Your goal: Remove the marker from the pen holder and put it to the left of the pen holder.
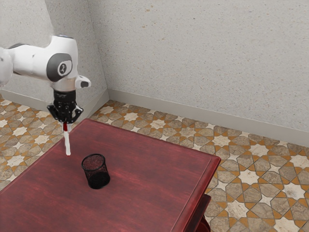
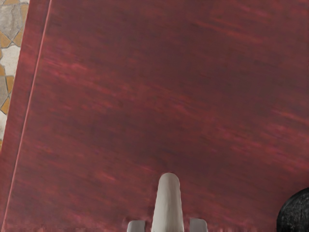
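Note:
In the exterior view my gripper [image 1: 66, 124] points down near the table's far-left edge, shut on the marker [image 1: 67, 143]. The marker hangs roughly upright, its red part at the fingers and its white body below. To the exterior view's right of it, the black mesh pen holder [image 1: 96, 171] stands upright, apart from the marker. The wrist view has the marker's pale body [image 2: 168, 205] between the two fingertips of the gripper [image 2: 167, 225], and part of the dark pen holder [image 2: 295, 212] off to one side.
The dark red table [image 1: 145, 166] lies under the hand and the pen holder. Past its edge is the patterned tile floor [image 1: 248, 176], and a speckled pale wall [image 1: 203, 63] rises behind. The table's edge strip [image 2: 21, 113] and some floor tiles also appear in the wrist view.

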{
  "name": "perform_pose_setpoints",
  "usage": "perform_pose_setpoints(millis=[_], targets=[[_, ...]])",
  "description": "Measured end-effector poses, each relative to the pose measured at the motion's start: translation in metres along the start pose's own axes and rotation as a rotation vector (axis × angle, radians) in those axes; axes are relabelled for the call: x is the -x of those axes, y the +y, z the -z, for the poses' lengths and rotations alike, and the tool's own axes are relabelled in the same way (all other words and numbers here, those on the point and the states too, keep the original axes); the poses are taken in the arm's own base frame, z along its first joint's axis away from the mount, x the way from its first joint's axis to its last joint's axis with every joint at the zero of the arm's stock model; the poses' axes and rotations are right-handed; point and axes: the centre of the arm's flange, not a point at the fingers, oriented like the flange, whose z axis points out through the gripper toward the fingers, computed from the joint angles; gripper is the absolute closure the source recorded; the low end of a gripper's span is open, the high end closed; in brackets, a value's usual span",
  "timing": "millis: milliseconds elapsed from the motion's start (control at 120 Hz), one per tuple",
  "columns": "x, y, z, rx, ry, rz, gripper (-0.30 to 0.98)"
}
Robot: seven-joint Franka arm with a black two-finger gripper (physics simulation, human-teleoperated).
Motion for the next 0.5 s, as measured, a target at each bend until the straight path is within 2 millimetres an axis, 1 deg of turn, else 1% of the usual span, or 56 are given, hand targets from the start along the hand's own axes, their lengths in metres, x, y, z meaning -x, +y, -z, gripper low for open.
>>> perform_pose_setpoints(millis=[58, 158, 242, 308, 350, 500], targets=[[-0.014, 0.011, -0.018, 0.018, -0.096, -0.015, 0.77], [-0.033, 0.014, -0.036, 0.051, -0.227, -0.03, 0.76], [-0.041, 0.013, -0.051, 0.062, -0.327, -0.041, 0.76], [-0.04, 0.012, -0.063, 0.071, -0.398, -0.054, 0.76], [-0.038, 0.012, -0.066, 0.076, -0.43, -0.061, 0.75], [-0.03, 0.014, -0.067, 0.107, -0.497, -0.084, 0.42]])
